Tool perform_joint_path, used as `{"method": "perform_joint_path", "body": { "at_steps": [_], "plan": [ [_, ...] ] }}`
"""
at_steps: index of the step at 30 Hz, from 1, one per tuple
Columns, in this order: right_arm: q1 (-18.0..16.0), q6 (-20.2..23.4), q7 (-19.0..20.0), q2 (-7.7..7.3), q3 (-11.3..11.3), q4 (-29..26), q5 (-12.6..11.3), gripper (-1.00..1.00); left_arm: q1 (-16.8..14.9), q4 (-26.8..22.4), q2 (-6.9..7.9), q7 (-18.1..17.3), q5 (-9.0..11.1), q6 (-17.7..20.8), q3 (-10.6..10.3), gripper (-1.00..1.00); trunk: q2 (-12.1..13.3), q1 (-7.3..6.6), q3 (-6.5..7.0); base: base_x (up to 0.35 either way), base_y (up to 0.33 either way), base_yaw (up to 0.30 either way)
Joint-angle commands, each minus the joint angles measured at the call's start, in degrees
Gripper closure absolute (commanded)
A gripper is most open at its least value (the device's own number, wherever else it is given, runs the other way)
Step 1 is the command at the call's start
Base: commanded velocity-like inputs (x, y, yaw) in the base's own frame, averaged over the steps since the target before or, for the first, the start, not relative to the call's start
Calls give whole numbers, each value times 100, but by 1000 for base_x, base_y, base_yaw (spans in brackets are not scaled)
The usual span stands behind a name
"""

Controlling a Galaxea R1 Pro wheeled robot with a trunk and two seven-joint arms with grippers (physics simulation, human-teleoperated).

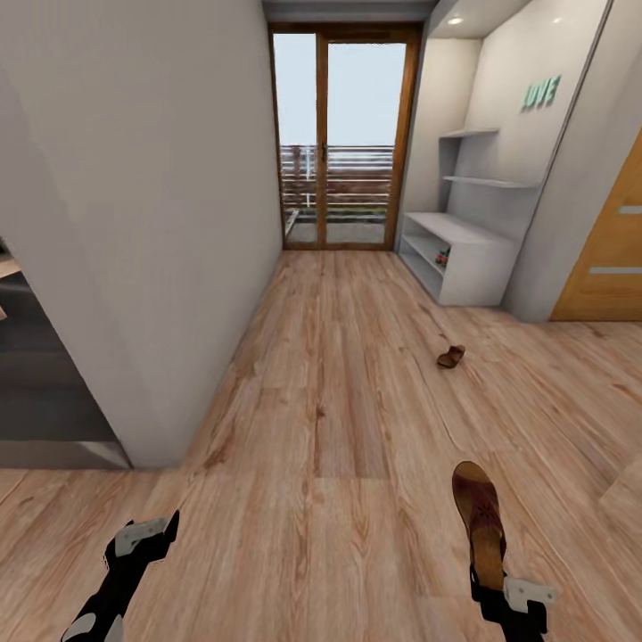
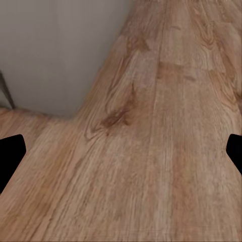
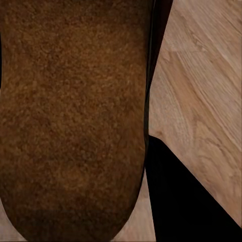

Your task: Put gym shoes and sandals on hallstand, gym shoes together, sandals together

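Observation:
My right gripper [image 1: 488,578] is shut on the heel end of a dark-brown sandal [image 1: 479,513], held above the corridor floor [image 1: 339,419] with its toe pointing away from me. The sandal's brown sole [image 3: 70,116] sits close in front of the right wrist camera, beside a black finger [image 3: 176,196]. The other sandal [image 1: 450,357] lies on the planks further ahead and to the right. The light-grey hallstand [image 1: 464,234] stands against the right wall at the far end. A small pale and reddish item [image 1: 443,259] on its lower shelf is too small to name. My left gripper [image 1: 147,535] [image 2: 121,156] is open over bare floor.
A white wall corner [image 1: 152,446] juts in at the left. A glass door [image 1: 343,143] with a wooden frame closes the corridor's far end. An orange-brown door [image 1: 611,259] is at the right. Open floor runs between me and the hallstand.

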Motion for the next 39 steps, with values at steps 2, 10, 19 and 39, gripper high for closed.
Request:
{"method": "perform_joint_path", "body": {
  "at_steps": [2,10,19,39],
  "plan": [
    [-3,-18,5,-2,23,2,-61,100,-7,3,-5,-35,-57,-24,49,-100,-2,2,-5,338,0,0],
    [-1,-18,5,-2,23,2,-61,100,-6,3,-5,-35,-56,-28,50,-100,-2,2,-5,338,0,0],
    [-3,-18,5,-1,23,2,-61,100,-7,3,-5,-35,-55,-33,49,-100,-2,2,-5,338,0,0],
    [-3,-18,5,-2,23,2,-61,100,-7,3,-5,-35,-53,-33,44,-100,-2,2,-5,338,0,0]
  ]
}}
